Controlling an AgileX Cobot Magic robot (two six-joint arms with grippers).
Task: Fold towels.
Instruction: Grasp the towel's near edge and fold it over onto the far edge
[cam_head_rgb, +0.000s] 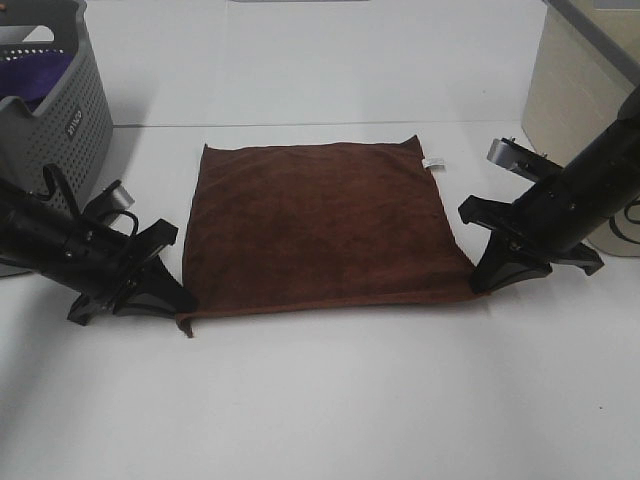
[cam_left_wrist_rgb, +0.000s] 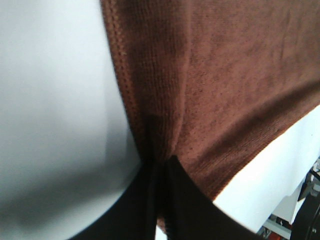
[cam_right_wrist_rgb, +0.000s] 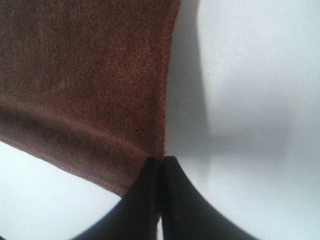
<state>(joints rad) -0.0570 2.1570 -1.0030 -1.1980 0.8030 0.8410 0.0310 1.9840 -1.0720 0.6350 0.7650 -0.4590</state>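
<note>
A dark reddish-brown towel (cam_head_rgb: 315, 225) lies spread on the white table, with a small white tag (cam_head_rgb: 436, 162) at its far right corner. My left gripper (cam_head_rgb: 178, 300) is shut on the towel's near left corner; in the left wrist view the closed fingers (cam_left_wrist_rgb: 165, 200) pinch the cloth (cam_left_wrist_rgb: 220, 80). My right gripper (cam_head_rgb: 482, 280) is shut on the near right corner; in the right wrist view the closed fingers (cam_right_wrist_rgb: 160, 200) pinch the hem of the towel (cam_right_wrist_rgb: 85, 75). The near edge is slightly raised between the two grippers.
A grey perforated basket (cam_head_rgb: 62, 105) with a purple cloth (cam_head_rgb: 38, 78) inside stands at the far left. A beige container (cam_head_rgb: 575, 95) stands at the far right behind the right arm. White table (cam_head_rgb: 320, 400) stretches in front of the towel.
</note>
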